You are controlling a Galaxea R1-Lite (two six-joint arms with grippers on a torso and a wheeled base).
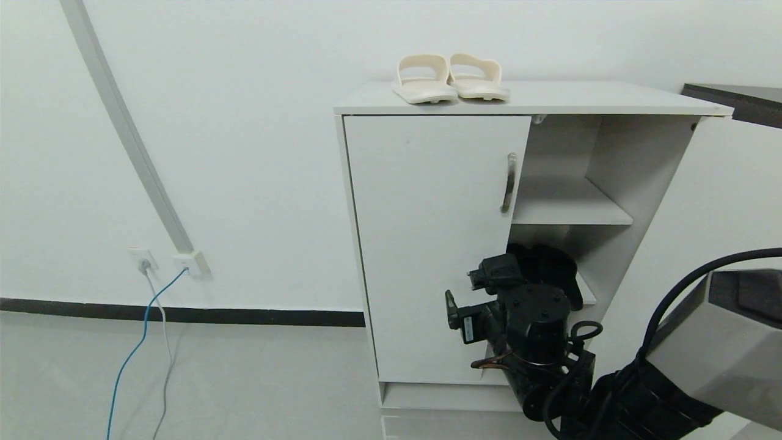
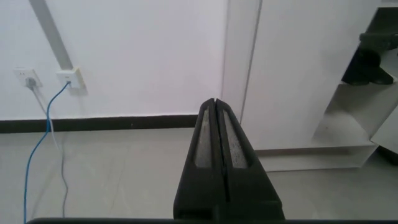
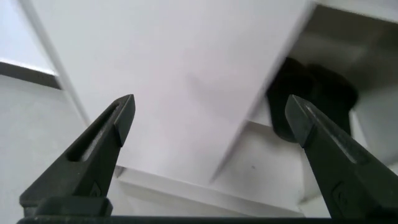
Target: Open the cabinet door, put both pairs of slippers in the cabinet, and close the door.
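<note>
The left claw [image 2: 215, 107] is pressed together; the right claw [image 3: 211, 109] hangs with fingers wide apart before the cabinet [image 1: 427, 244], its right door [image 1: 721, 214] open. Inside, black slippers [image 1: 550, 266] sit on a lower shelf; beige slippers [image 1: 449, 79] lie on top

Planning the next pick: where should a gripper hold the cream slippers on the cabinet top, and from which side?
Probably the two inner strap walls of the cream slippers, where the pair touches. The strap arches stand open toward the robot near the front edge of the cabinet top, so come from the front, one finger into each arch.
</note>
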